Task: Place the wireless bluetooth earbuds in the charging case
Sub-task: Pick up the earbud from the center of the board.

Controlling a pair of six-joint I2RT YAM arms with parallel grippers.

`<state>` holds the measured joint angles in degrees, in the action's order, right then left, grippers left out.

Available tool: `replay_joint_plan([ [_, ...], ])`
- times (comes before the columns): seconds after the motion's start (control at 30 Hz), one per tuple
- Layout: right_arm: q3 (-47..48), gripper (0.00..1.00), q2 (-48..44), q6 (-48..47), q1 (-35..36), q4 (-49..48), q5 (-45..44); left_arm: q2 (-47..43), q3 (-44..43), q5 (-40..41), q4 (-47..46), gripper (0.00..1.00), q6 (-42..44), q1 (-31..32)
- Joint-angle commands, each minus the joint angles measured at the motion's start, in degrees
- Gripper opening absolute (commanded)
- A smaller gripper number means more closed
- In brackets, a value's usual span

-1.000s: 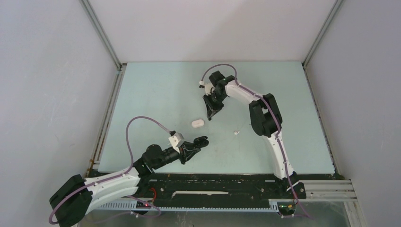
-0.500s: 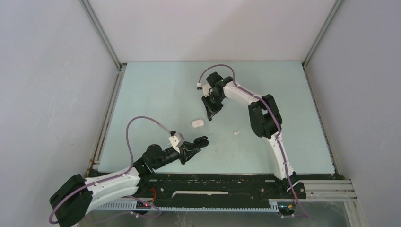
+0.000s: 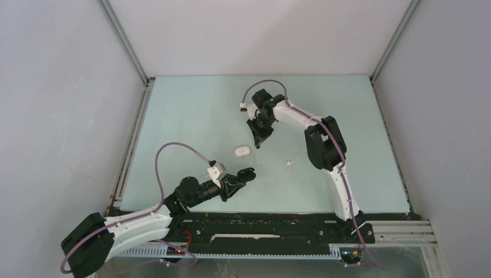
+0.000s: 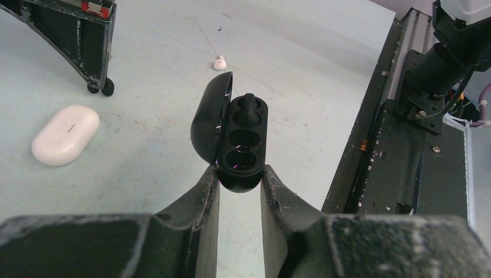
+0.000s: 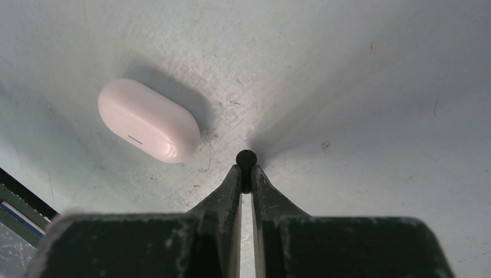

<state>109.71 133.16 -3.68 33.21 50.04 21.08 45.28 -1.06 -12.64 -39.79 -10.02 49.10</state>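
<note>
My left gripper (image 4: pixel 239 174) is shut on the near end of a black charging case (image 4: pixel 243 139), whose lid stands open to the left. One black earbud (image 4: pixel 248 107) sits in its far socket and the nearer socket is empty. In the top view this case (image 3: pixel 250 172) hangs low over the near middle of the table. My right gripper (image 5: pixel 246 171) is shut on a second black earbud (image 5: pixel 246 158), its round tip poking out past the fingertips just above the mat. In the top view the right gripper (image 3: pixel 256 141) points down beside a closed white case (image 3: pixel 242 150).
The closed white pill-shaped case (image 5: pixel 147 128) lies left of my right fingertips and also shows in the left wrist view (image 4: pixel 65 134). A loose white earbud (image 3: pixel 289 163) lies on the mat right of centre (image 4: pixel 220 62). The black base rail (image 3: pixel 272 223) runs along the near edge.
The right wrist has shifted slightly left and toward the near side, staying over the spot beside the white case. The left arm and the black case have not moved.
</note>
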Motion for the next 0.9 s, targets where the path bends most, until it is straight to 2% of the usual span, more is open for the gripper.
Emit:
replay_joint_plan([
  [0.0, -0.5, 0.03, -3.5, -1.1, 0.3, 0.4, -1.2, 0.1, -1.7, -0.8, -2.5, 0.00, 0.6, 0.0],
  [0.03, -0.6, 0.00, -3.7, -1.3, 0.3, 0.4, -1.2, 0.1, -1.7, -0.8, -2.5, 0.00, 0.7, 0.1],
  [0.23, -2.3, 0.00, -9.2, -7.1, -0.4, 3.4, 1.1, 0.3, -1.7, -0.8, -2.5, 0.00, 0.7, 0.1],
  [0.5, -7.8, 0.00, -26.5, -28.3, 0.2, 13.0, 2.8, 1.7, -2.4, -2.5, -2.5, 0.00, 0.6, 0.0],
  [0.7, -13.1, 0.00, -38.8, -38.8, 7.6, 19.2, 2.1, 3.3, -2.9, -4.9, -3.3, 0.00, 0.7, 0.1],
  [0.87, -15.0, 0.00, -40.8, -40.0, 15.6, 23.2, -0.4, 5.5, -3.5, -7.5, -4.6, 0.00, 0.3, 0.1],
])
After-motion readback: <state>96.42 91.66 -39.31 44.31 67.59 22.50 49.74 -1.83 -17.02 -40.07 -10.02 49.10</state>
